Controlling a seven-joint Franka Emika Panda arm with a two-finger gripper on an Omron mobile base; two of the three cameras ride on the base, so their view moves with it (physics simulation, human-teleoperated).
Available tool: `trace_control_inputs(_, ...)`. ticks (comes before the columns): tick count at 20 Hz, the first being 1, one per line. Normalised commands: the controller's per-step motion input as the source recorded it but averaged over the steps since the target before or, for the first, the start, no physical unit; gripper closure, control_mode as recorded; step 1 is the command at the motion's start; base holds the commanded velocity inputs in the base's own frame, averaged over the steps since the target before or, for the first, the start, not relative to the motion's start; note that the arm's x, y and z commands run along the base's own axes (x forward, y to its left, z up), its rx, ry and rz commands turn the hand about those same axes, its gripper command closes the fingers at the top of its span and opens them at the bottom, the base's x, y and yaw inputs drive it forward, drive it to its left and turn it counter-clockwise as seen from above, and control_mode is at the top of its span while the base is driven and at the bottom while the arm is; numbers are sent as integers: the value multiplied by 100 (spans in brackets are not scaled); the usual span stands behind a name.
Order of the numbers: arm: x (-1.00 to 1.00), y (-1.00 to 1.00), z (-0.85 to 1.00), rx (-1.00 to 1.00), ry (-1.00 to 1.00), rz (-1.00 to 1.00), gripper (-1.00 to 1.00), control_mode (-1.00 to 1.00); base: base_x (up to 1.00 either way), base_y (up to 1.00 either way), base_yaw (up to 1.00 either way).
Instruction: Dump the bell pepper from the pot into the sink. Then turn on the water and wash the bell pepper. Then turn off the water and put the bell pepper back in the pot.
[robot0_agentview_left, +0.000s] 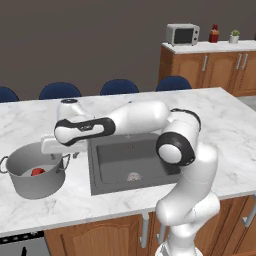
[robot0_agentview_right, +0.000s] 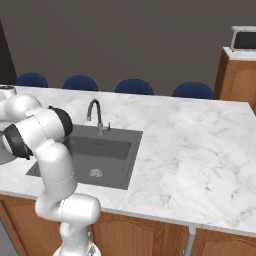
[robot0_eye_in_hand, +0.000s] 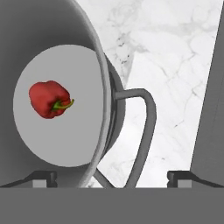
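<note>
Red bell pepper (robot0_eye_in_hand: 49, 99), seemingly one, inside one pot (robot0_agentview_left: 30, 186).

Counts: 1 pot (robot0_agentview_left: 34, 172) lower left of the left base view, with 1 bell pepper (robot0_agentview_left: 38, 171) inside, and 1 loop handle (robot0_eye_in_hand: 141, 131) centre of the hand view. 1 sink (robot0_agentview_left: 131, 161) mid-frame, 1 drain (robot0_agentview_left: 133, 176), 1 faucet (robot0_agentview_right: 95, 116) left of centre in the right base view. 4 blue chair backs (robot0_agentview_right: 134, 86) along the far counter edge. Upper right of the left base view: 1 microwave (robot0_agentview_left: 182, 34), 1 red jar (robot0_agentview_left: 214, 33), 1 potted plant (robot0_agentview_left: 234, 36).
</note>
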Motion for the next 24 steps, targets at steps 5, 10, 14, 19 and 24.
trace_control_inputs(5, 0, 0, -23, 0, 0, 0, -100, -100, 0, 0, 0)
trace_control_inputs(10, 1, 0, -21, 0, 0, 0, -100, -100, 0, 0, 0)
trace_control_inputs(14, 11, 0, -17, 0, 0, 0, -100, -100, 0, 0, 0)
trace_control_inputs(19, 19, 1, -18, 0, -2, 0, -100, -100, 0, 0, 0)
trace_control_inputs(24, 20, 8, -22, 0, -3, 0, -100, -100, 0, 0, 0)
